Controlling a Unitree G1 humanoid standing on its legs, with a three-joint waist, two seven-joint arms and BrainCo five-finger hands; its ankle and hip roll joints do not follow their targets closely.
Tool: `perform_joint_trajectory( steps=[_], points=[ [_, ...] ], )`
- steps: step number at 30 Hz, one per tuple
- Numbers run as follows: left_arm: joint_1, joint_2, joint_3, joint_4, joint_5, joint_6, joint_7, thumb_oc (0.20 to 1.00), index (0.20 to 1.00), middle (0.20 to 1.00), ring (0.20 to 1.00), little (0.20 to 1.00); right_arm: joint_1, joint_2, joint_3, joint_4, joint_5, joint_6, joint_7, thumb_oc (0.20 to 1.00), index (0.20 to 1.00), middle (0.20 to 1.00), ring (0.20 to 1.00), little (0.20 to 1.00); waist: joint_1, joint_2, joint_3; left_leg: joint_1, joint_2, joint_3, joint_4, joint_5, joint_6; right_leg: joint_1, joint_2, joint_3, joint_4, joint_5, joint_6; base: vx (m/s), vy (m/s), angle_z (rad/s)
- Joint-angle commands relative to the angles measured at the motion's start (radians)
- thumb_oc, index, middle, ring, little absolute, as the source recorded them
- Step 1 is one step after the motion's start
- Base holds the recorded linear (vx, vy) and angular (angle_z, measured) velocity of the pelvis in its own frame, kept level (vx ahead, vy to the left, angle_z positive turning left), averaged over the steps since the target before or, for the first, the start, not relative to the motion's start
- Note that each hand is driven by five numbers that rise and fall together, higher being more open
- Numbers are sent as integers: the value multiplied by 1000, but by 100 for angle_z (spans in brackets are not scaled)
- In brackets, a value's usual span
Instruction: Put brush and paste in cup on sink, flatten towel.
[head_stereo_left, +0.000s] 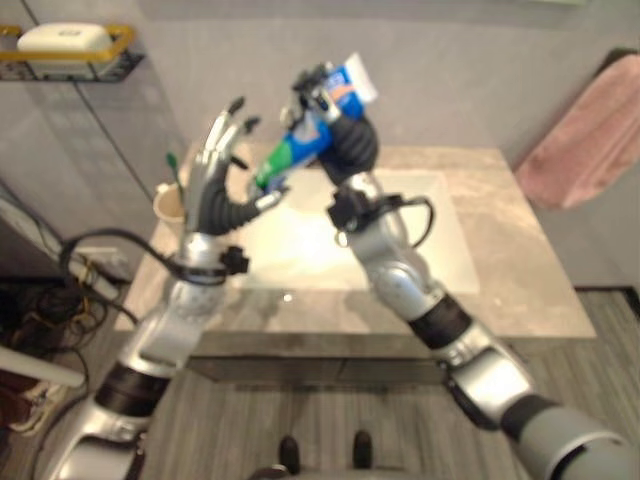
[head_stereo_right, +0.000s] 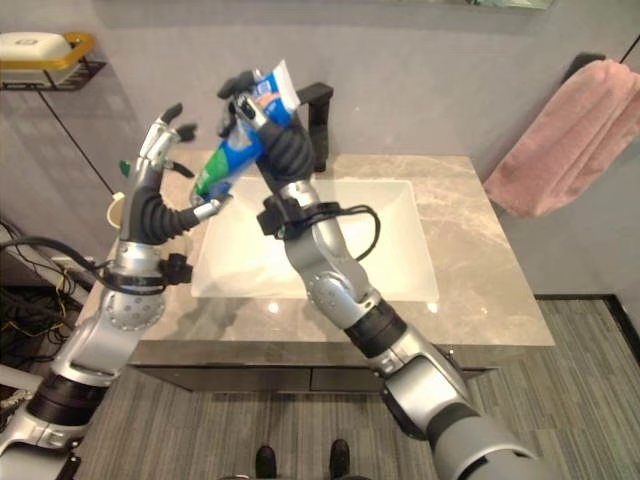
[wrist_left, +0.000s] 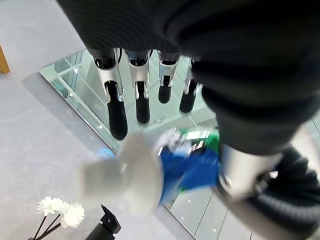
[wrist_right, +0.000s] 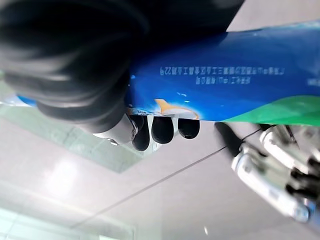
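Left eye view: paste tube held up over the sink, passing between two hands.
Right hand (head_stereo_left: 335, 115) has its fingers curled round the blue-and-green toothpaste tube (head_stereo_left: 300, 140), raised above the basin (head_stereo_left: 400, 250); the left hand (head_stereo_left: 215, 165) stands beside it with fingers straight and spread, thumb at the tube's lower end. A cup (head_stereo_left: 168, 205) with a green-tipped brush (head_stereo_left: 172, 163) stands at the counter's (head_stereo_left: 520, 260) left edge.
Right eye view: a pink towel (head_stereo_right: 560, 135) hangs bunched on the wall past the counter's right edge.
Left wrist view: fingers (wrist_left: 116, 110) extended, nothing enclosed.
Right wrist view: fingers (wrist_right: 162, 128) wrapped under the tube.
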Motion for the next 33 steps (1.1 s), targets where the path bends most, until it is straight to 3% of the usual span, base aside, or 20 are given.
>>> perform_joint_trajectory(
  steps=[1,8,14,18,20,21,22,23,28,33],
  points=[
    [-56,25,20,-8,18,-22,54,1000,1000,1000,1000,1000,-51,85,-111,-37,-32,-97,-27,200,200,200,200,200,-1,-36,-27,25,20,9,12,-115,19,31,-35,-11,-1,-115,11,-4,-14,5],
    [-65,26,23,-28,47,-26,88,1000,1000,1000,1000,1000,-55,116,-145,-22,-46,-136,-67,200,200,200,200,200,8,-29,-27,24,18,-2,12,-113,20,35,-38,-20,-1,-116,11,-1,-10,7],
    [-3,58,103,-127,59,-50,117,1000,1000,1000,1000,1000,-72,104,-165,-16,-63,-159,-86,200,200,200,200,200,26,-23,-24,15,15,-18,12,-108,18,36,-41,-32,-1,-118,9,1,-12,6],
    [194,105,273,-265,21,-105,136,1000,1000,1000,1000,1000,-71,56,-182,-31,-92,-163,-96,200,200,200,200,200,69,-19,-16,4,9,-48,12,-102,16,42,-45,-57,-1,-124,6,11,-21,15],
    [201,104,278,-270,19,-105,134,1000,1000,1000,1000,1000,-70,58,-179,-31,-92,-163,-97,200,200,200,200,200,65,-18,-17,4,9,-49,12,-102,16,43,-45,-59,-1,-124,6,4,-9,24],
    [274,113,324,-284,-22,-139,146,1000,1000,1000,1000,1000,-72,38,-191,-35,-95,-165,-94,200,200,200,200,200,84,-18,-11,-1,6,-63,12,-99,15,46,-47,-70,-1,-126,7,7,-7,24],
    [293,126,326,-274,-47,-158,144,1000,1000,1000,1000,1000,-73,30,-193,-36,-96,-170,-91,200,200,200,200,200,89,-18,-10,-3,4,-69,12,-97,15,47,-48,-76,-1,-125,8,30,4,28],
    [359,125,319,-270,-154,-228,97,1000,1000,1000,1000,1000,-83,15,-208,-35,-99,-177,-84,200,200,200,200,200,108,-17,-4,-3,1,-84,12,-97,15,54,-50,-86,-1,-129,9,31,12,29],
    [454,107,298,-185,-273,-236,36,1000,1000,1000,1000,1000,-105,-10,-232,-24,-98,-193,-84,200,200,200,200,200,143,-19,8,-9,-7,-118,12,-91,15,65,-55,-120,-1,-135,12,13,10,23],
    [553,44,339,38,-234,-197,119,1000,1000,1000,1000,1000,-76,-72,-280,-52,-114,-224,-128,200,200,200,200,200,200,-30,16,-21,-19,-186,12,-79,13,88,-66,-190,-1,-150,12,14,-20,37]
  ],
)
